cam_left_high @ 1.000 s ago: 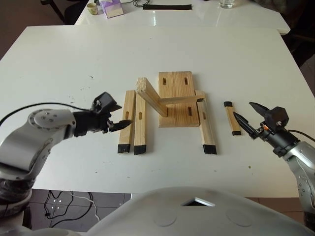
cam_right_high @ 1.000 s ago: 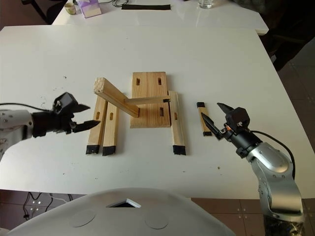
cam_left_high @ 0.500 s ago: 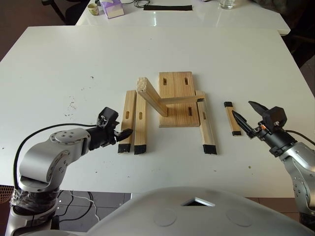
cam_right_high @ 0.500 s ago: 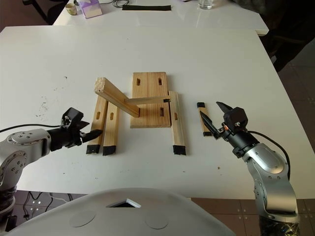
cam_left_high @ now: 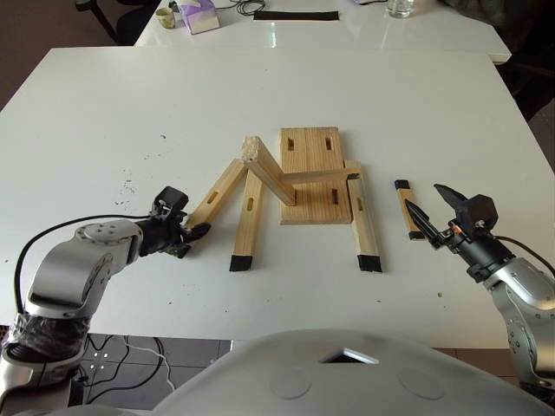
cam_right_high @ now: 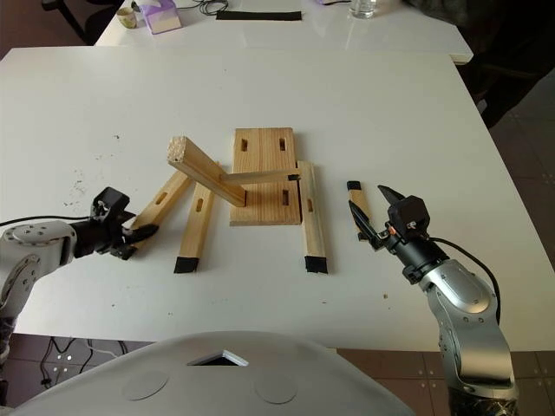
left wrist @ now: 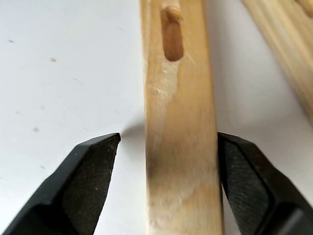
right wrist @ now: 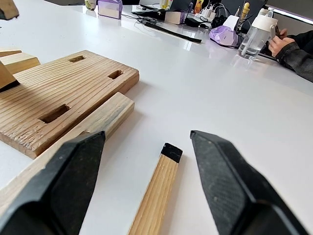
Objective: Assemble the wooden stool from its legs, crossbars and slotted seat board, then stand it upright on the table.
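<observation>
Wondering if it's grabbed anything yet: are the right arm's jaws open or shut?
Open: the right jaws stand wide apart, the short crossbar lying untouched on the table below them.

Pale, bare wood with visible grain on seat board (cam_left_high: 310, 173) and legs (cam_left_high: 248, 212), black-capped at the ends. Smooth, faintly glossy white on the desk (cam_left_high: 130, 104). Matt black plastic on the fingers (left wrist: 93, 186).

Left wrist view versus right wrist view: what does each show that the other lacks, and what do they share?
Left wrist view: a slotted leg lying between the fingers of the open left gripper, with a gap on one side. Right wrist view: the seat board, a short crossbar by the open right gripper, and a bottle far back. Shared: the white table.
</observation>
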